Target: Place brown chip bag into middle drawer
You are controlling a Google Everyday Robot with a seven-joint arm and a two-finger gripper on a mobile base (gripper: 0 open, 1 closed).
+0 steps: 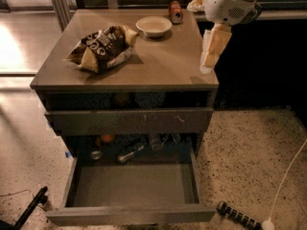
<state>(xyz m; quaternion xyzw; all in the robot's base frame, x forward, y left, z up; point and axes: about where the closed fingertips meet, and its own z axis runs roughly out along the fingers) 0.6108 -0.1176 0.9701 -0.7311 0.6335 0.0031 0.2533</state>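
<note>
While the brown chip bag [103, 47] lies untouched on the cabinet top [163, 63] above the open middle drawer [134, 190], the gripper [208, 63] hangs at the right edge, fully open, so a leftward reach to grasp the bag likely comes next.

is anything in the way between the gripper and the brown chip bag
Nothing visible. The gripper hangs over the right edge of the cabinet top, the brown chip bag lies at its left, with bare top between. The white bowl and red can sit farther back, off that line.
</note>
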